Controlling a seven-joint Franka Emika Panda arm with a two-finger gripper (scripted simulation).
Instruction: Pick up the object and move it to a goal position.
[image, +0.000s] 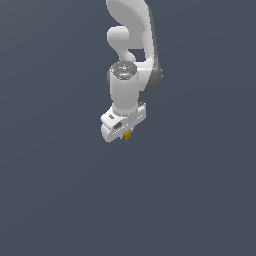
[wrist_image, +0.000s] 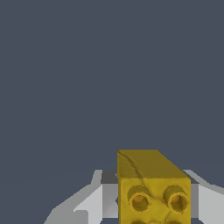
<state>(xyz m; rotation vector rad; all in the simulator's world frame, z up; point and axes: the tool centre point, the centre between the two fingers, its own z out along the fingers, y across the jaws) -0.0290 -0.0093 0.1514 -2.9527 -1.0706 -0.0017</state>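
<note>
The object is a tiny yellow-orange cube (image: 128, 135), much smaller than my white gripper (image: 125, 132). In the exterior view it peeks out just under the gripper's body, near the middle of the picture. In the wrist view the cube (wrist_image: 153, 186) fills the space between my two pale grey fingers (wrist_image: 89, 205). One of its faces shows round sockets. My gripper (wrist_image: 151, 197) is shut on the cube. I cannot tell from either view whether the cube rests on the ground or hangs above it.
Around the gripper there is only a uniform dark grey-blue ground (image: 60, 200). The white arm (image: 132, 45) rises behind the gripper toward the top of the exterior view. No goal marker shows.
</note>
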